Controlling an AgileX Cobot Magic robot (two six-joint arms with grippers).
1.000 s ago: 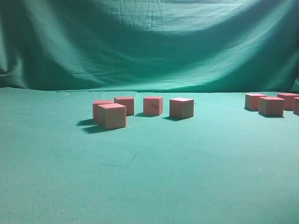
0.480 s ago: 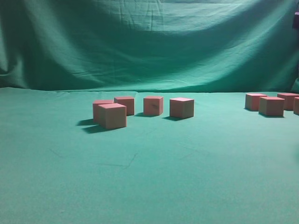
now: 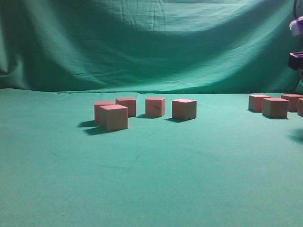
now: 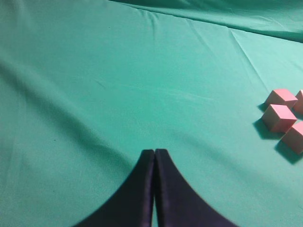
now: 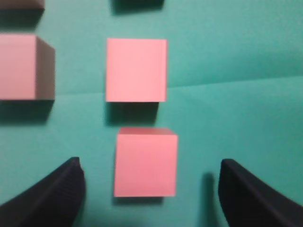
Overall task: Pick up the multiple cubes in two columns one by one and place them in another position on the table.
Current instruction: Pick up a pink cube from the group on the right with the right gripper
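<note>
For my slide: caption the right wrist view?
Open right gripper hovers above a pink cube on the green table.

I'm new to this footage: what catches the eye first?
Pinkish-red cubes cluster at the middle of the green table, with more at the right edge. The right gripper hangs over one cube, jaws spread wide. The left gripper is shut over bare cloth.
</note>
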